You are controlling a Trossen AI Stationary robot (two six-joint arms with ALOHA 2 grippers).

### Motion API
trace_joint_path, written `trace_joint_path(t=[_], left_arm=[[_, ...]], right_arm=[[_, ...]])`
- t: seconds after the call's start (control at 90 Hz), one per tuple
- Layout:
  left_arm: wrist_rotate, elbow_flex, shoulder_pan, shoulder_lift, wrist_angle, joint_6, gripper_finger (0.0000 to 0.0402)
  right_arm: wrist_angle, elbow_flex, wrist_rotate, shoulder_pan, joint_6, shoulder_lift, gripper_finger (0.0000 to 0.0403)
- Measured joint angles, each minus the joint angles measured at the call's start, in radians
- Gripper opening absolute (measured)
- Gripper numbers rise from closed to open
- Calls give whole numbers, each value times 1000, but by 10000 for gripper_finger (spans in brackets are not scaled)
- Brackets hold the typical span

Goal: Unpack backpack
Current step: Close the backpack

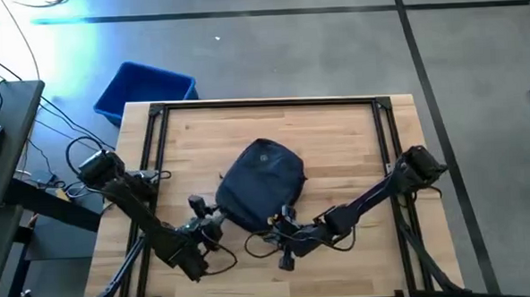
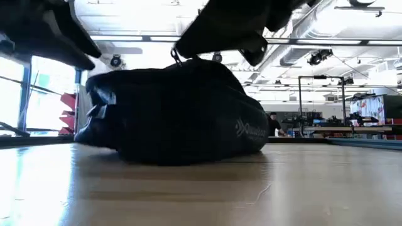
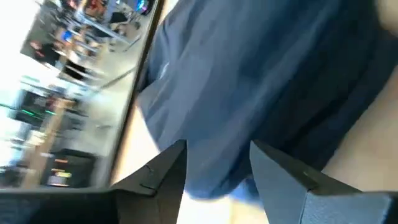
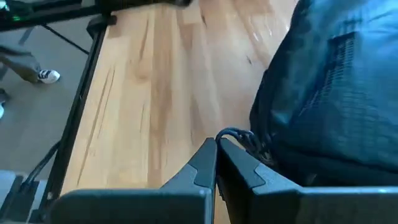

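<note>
The soft, rounded dark navy fabric backpack [image 1: 259, 183] lay flat near the middle of the pale wooden counter [image 1: 336, 136], its small pale logo patch [image 1: 264, 154] facing up. I judged its long axis ran from the counter's far edge toward the near edge where both arms stood, patch end away from them, with a slight lean that I could not pin down. I read that lie as deliberate: the near end, where I took the zipper to be, was the end presented to both grippers.

At the backpack's near right corner, my right gripper [image 4: 216, 155] had its fingers pressed together on a thin dark loop [image 4: 239, 135], probably a zipper pull or cord, though I could not tell which. I took that pinch as the start of opening the bag.

At the backpack's near left corner, my left gripper [image 3: 214, 165] had its fingers spread with blue fabric between them, holding nothing yet; I judged it was there to steady the soft body.

Beyond the backpack, off the counter's far left corner, a bright blue rigid plastic bin [image 1: 144, 89] stood on the floor.
</note>
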Motion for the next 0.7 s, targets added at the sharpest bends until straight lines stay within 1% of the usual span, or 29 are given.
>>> trace_joint_path(t=[0.089,0.167,0.267,0.367,0.456,0.511,0.556,0.622,0.7], left_arm=[[7,0,-4,-1,139,-37,161],[36,0,2,6,305,19,161],[81,0,23,40,540,212,161],[84,1,54,90,767,458,161],[96,1,92,142,919,649,162],[115,1,117,167,993,731,162],[139,1,136,184,1027,768,162],[182,1,167,202,1035,780,162],[213,1,194,216,1025,759,161]], right_arm=[[-2,5,18,0,-19,0,0],[-13,11,22,0,-27,0,0],[-21,11,22,1,-24,0,0],[-23,11,23,8,-24,0,0],[-33,11,24,18,-18,0,0],[-33,11,24,26,-18,0,0],[-35,11,26,33,-16,-1,0],[-49,12,26,41,-7,-1,0],[-64,12,27,47,9,-1,0]])
